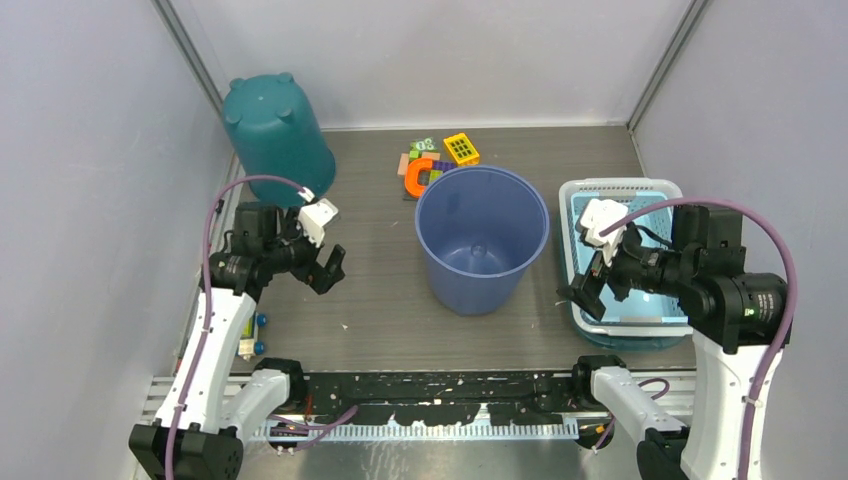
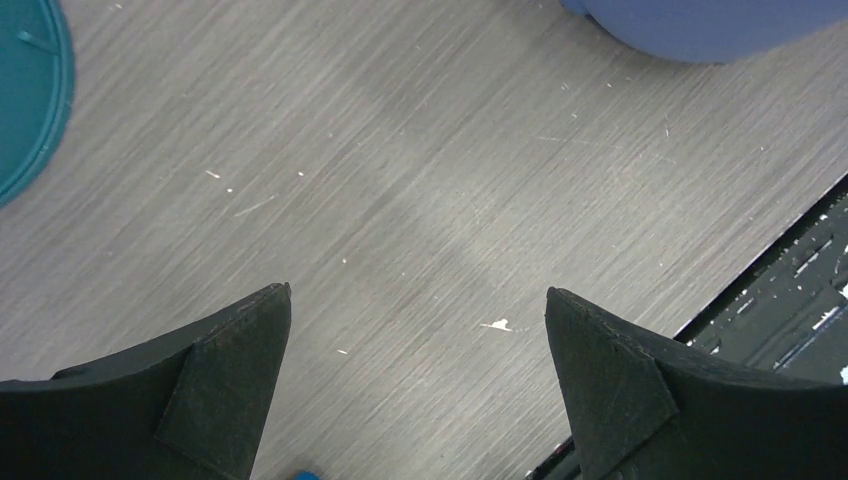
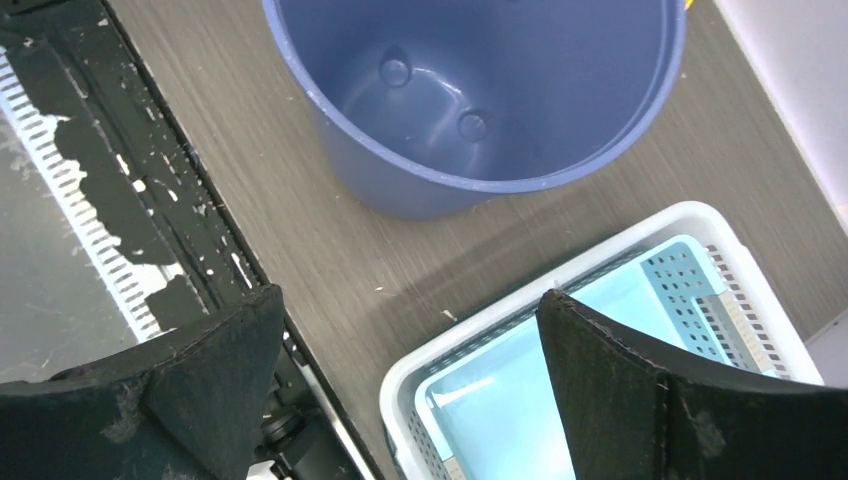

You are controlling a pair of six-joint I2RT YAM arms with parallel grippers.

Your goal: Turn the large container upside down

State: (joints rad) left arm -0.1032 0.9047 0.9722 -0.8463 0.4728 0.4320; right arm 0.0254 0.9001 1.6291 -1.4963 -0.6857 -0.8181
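Observation:
The large container is a blue bucket (image 1: 470,290) standing upright with its mouth up in the middle of the table, and nothing shows inside it. The right wrist view looks into the bucket (image 3: 470,100) from the side. Only its edge (image 2: 710,20) shows in the left wrist view. My left gripper (image 1: 330,272) hangs open to the left of it, over bare table (image 2: 418,291). To the right of the bucket, my right gripper (image 1: 583,298) is open over the near corner of a basket (image 3: 410,293). Neither gripper touches the bucket.
A teal bucket (image 1: 278,135) stands upside down at the back left, its edge (image 2: 30,90) in the left wrist view. A white basket (image 1: 620,190) with a light blue tray sits right of the blue bucket. Toy blocks (image 1: 435,160) lie behind it. A black rail (image 1: 430,385) runs along the near edge.

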